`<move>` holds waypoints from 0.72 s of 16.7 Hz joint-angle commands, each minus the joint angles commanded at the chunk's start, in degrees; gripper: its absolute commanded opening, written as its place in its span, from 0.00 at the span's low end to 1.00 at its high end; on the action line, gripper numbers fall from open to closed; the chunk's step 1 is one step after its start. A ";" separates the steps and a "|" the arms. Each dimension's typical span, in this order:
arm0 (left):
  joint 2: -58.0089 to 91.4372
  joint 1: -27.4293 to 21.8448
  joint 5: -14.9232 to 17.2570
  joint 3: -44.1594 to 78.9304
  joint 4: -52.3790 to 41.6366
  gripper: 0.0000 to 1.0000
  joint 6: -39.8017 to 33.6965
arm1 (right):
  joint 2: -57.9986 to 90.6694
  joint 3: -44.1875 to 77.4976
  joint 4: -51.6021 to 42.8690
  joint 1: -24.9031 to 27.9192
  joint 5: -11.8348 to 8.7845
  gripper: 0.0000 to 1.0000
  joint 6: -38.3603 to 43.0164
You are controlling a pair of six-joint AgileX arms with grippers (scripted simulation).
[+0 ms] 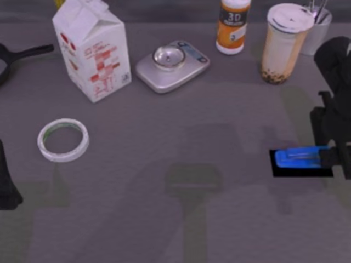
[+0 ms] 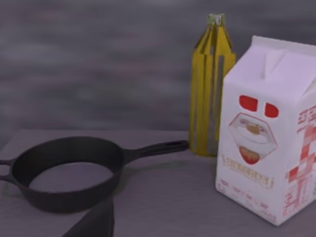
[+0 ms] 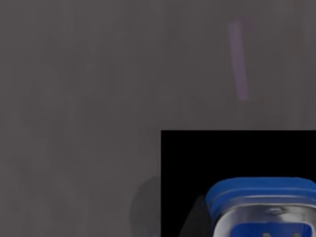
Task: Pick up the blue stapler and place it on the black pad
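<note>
Placement step: blue stapler (image 1: 299, 158) lies over black pad (image 1: 282, 171), right gripper (image 1: 335, 158) at its end; finger state cannot be told. Next: release and withdraw.

A bright blue stapler (image 1: 299, 158) lies on a plain black pad (image 1: 285, 171); the milk carton (image 1: 92, 49) is white with red print.

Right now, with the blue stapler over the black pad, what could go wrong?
Two things might. The blue stapler lies over the black pad with the right gripper at its end; whether it already rests there is unclear, so letting go early could make it bounce or slide off. Also, the pad sits near the table's right edge, so a nudge as the arm pulls away could push it that way. The left arm is parked at the left.
</note>
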 joint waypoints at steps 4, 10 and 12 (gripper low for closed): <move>0.00 0.00 0.00 0.00 0.00 1.00 0.00 | 0.00 0.00 0.00 0.00 0.00 0.08 0.00; 0.00 0.00 0.00 0.00 0.00 1.00 0.00 | 0.00 0.00 0.00 0.00 0.00 0.53 0.00; 0.00 0.00 0.00 0.00 0.00 1.00 0.00 | 0.00 0.00 0.00 0.00 0.00 0.68 0.00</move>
